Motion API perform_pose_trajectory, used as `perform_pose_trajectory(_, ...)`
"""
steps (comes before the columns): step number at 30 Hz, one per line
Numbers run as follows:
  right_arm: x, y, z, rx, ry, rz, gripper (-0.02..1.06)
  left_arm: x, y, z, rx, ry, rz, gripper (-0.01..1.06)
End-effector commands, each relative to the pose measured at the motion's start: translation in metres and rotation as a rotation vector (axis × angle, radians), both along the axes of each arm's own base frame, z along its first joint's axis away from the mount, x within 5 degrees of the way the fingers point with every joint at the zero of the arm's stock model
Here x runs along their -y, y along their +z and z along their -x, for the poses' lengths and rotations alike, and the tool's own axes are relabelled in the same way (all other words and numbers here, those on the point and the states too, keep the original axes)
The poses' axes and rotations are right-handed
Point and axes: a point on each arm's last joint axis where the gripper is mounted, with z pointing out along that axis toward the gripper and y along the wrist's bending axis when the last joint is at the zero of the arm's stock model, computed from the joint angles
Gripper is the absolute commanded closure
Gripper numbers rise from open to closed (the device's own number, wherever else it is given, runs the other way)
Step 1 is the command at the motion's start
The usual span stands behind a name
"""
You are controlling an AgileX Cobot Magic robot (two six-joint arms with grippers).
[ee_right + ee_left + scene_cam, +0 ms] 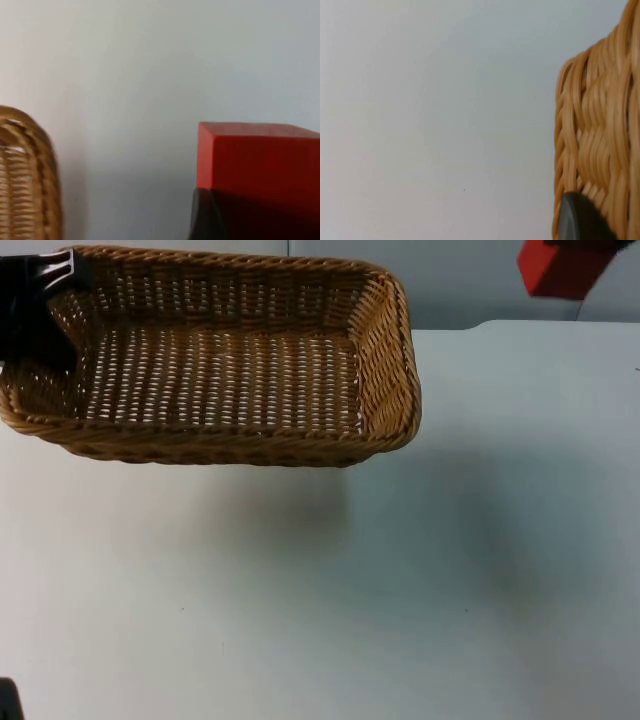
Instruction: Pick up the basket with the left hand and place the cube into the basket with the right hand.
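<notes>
Basket (215, 440) in left gripper (45, 300) — cube (558, 268) in right gripper (250, 215)

Tan woven wicker basket (385, 360), red cube (556, 268), white table (400, 590), black claws.

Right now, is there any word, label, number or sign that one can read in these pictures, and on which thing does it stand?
None.
The basket is plain wicker, the red cube shows bare faces, and the white table carries no print.
</notes>
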Motion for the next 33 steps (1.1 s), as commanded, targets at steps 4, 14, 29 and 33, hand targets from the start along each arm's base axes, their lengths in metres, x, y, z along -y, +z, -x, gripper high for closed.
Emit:
perform_pose_trajectory(4,-0.018,0.032,0.002,0.056,0.110,-0.131,0.84,0.000,0.006,0.000,0.019,0.029,0.024,1.05)
perform_pose_trajectory(14,-0.101,0.043,0.033,0.064,0.466,-0.298,0.84,0.000,0.007,-0.001,0.025,0.034,0.021,1.05)
perform_pose_trajectory(29,-0.171,-0.017,0.043,-0.046,0.573,-0.224,0.84,0.000,0.007,-0.001,0.027,0.035,0.020,1.05)
perform_pose_trajectory(33,-0.172,-0.027,0.041,-0.057,0.566,-0.165,0.84,0.000,0.007,-0.001,0.027,0.035,0.020,1.05)
